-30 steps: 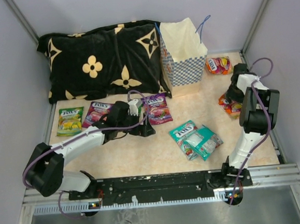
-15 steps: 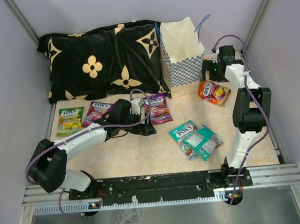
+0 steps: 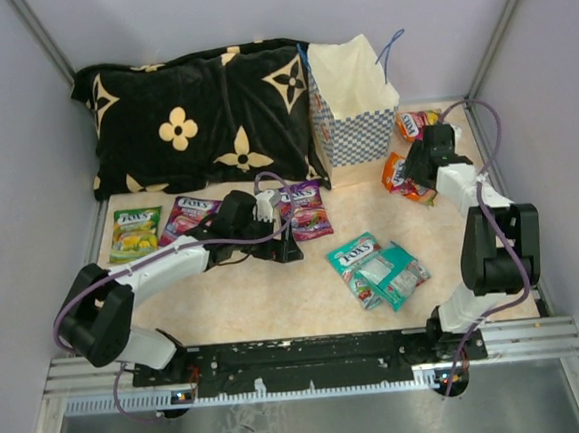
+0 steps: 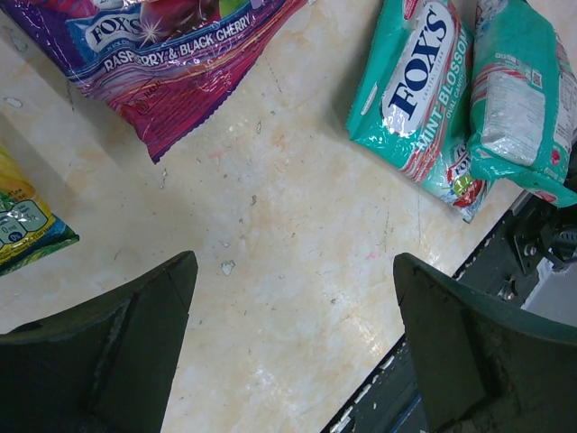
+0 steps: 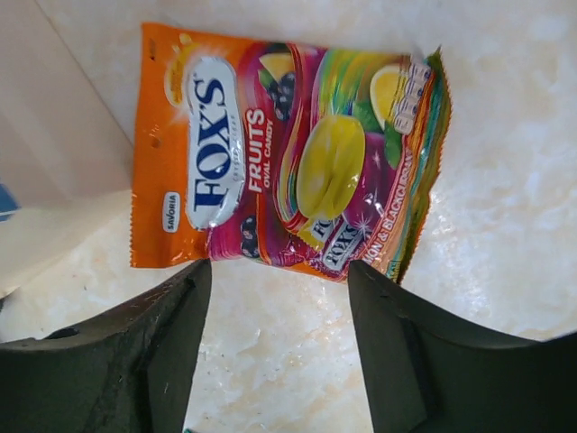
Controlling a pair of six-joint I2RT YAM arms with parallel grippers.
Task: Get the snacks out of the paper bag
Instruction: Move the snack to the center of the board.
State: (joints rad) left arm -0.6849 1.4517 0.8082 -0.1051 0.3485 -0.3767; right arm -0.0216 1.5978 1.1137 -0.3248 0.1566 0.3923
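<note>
Beige mottled table (image 3: 276, 298) carries everything. Nearest lie two teal packets (image 3: 379, 265), overlapping. Beyond them the left pincer (image 4: 293, 266) hangs released over bare table, nothing between its fingers, close to a magenta packet (image 3: 304, 210). A second magenta packet (image 3: 187, 216) and a green packet (image 3: 135, 234) lie further left. On the right side, the right pincer (image 5: 279, 271) is partly open and empty above an orange packet (image 5: 270, 162); another orange packet (image 3: 418, 123) lies behind it. At the back the paper bag (image 3: 355, 136) stands upright, just beside the black cushion (image 3: 191, 114).
</note>
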